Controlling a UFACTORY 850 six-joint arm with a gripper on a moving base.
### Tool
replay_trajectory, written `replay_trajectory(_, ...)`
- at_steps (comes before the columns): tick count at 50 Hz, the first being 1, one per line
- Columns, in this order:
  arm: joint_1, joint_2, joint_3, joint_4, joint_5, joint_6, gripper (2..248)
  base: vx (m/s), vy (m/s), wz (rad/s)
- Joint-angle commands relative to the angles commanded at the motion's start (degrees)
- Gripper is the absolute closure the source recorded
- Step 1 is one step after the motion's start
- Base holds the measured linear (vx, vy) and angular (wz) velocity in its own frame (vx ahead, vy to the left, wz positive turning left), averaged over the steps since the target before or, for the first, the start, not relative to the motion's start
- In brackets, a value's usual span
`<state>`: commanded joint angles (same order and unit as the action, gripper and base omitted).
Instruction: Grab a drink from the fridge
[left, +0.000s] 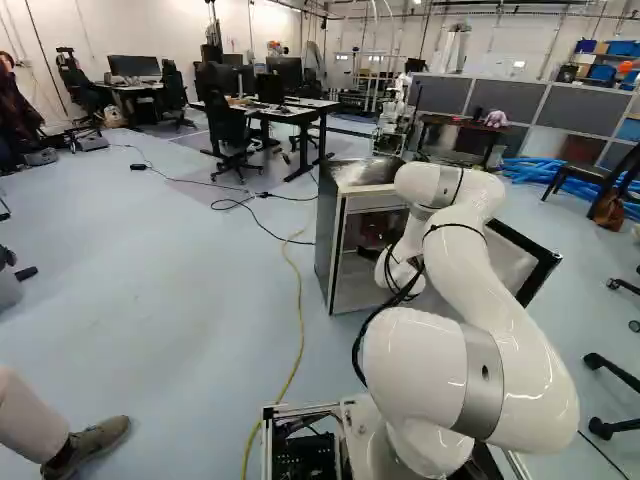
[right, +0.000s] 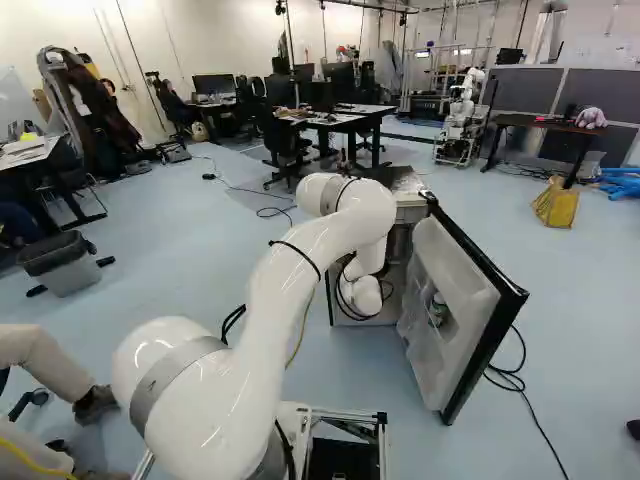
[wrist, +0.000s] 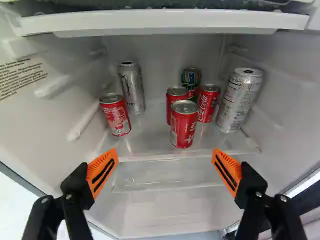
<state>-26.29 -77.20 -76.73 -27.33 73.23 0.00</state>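
Released and spread wide, the tool (wrist: 165, 153) is reaching into the open fridge (left: 332, 235), short of the cans. From one side across, a short red can (wrist: 115, 118) is standing on the shelf (wrist: 150, 139), with a tall silver can (wrist: 132, 89) just behind it. Next, a partly hidden red can (wrist: 171, 96) is standing behind a nearer red can (wrist: 184, 127), which is sitting ahead of the gap between the fingers. A multicoloured can (wrist: 191, 78) is showing behind them, then another red can (wrist: 207, 103), then a second tall silver can (wrist: 238, 101). In the right base view, the white arm (right: 270, 310) is stretching left of the open door (right: 455, 285).
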Motion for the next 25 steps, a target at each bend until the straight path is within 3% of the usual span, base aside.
replay_trajectory(25,0.24,-0.73,-1.42,0.00,-0.50,0.00,3,0.000,0.000,0.000)
